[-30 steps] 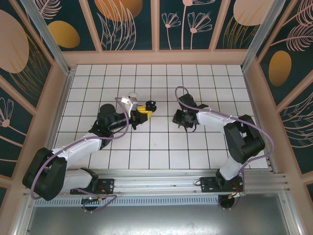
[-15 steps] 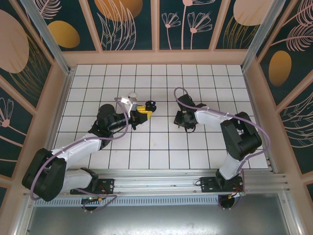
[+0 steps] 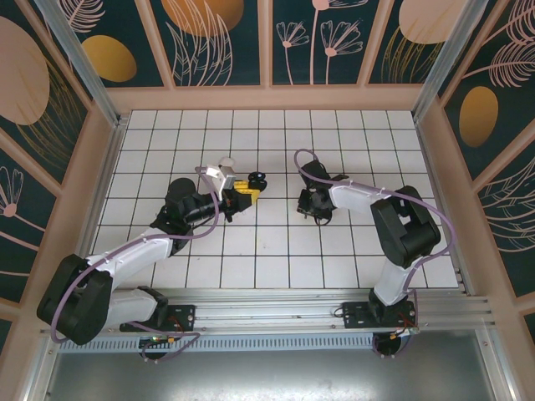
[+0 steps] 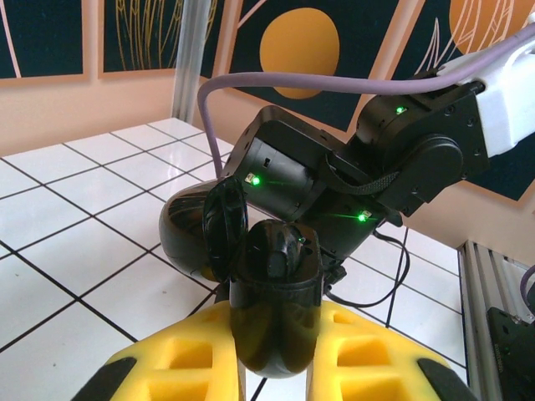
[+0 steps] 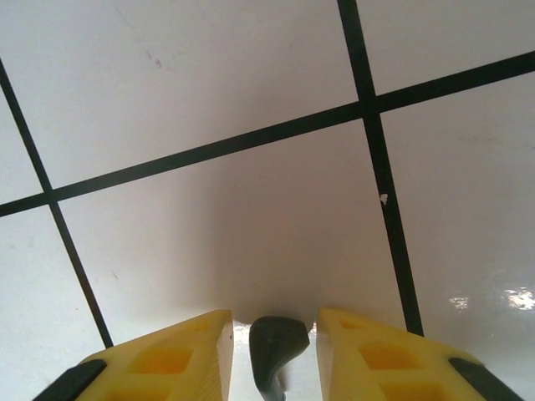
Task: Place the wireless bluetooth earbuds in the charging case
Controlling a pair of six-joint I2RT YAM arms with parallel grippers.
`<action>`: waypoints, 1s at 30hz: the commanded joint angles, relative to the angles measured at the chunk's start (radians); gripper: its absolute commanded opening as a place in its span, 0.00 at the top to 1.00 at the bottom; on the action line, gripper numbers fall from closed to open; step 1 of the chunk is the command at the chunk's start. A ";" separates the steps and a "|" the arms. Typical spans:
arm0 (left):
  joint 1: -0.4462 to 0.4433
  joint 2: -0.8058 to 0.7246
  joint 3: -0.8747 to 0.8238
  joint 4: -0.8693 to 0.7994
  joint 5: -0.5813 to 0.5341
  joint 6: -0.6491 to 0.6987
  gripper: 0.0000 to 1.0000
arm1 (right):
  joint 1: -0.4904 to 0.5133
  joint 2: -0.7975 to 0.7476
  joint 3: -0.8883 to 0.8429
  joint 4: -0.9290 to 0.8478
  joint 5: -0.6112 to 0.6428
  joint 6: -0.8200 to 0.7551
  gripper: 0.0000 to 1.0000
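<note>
White tile [image 5: 209,83], earbud [image 5: 276,344] between right fingers [image 5: 171,359]

right tool [image 3: 311,206] shifted slightly left, jaws narrowed around black earbud [image 5: 276,344]

Nothing legible from here. I read no lettering, brand or number on the black charging case [image 4: 272,309], on the yellow left fingers [image 4: 180,363] gripping it, on the white tiled bench [image 3: 276,251], or on the painted leaf-and-disc wall panels [image 3: 213,42].
</note>
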 commanded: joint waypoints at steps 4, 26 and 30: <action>-0.004 -0.021 -0.010 0.009 -0.004 0.007 0.95 | 0.007 0.025 0.017 -0.005 0.003 -0.010 0.75; -0.007 0.029 0.034 0.031 0.024 -0.022 0.96 | 0.008 -0.143 0.047 -0.039 0.049 -0.033 0.85; -0.018 0.042 0.045 0.028 0.017 -0.030 0.96 | 0.007 -0.202 0.028 -0.027 0.053 -0.037 0.85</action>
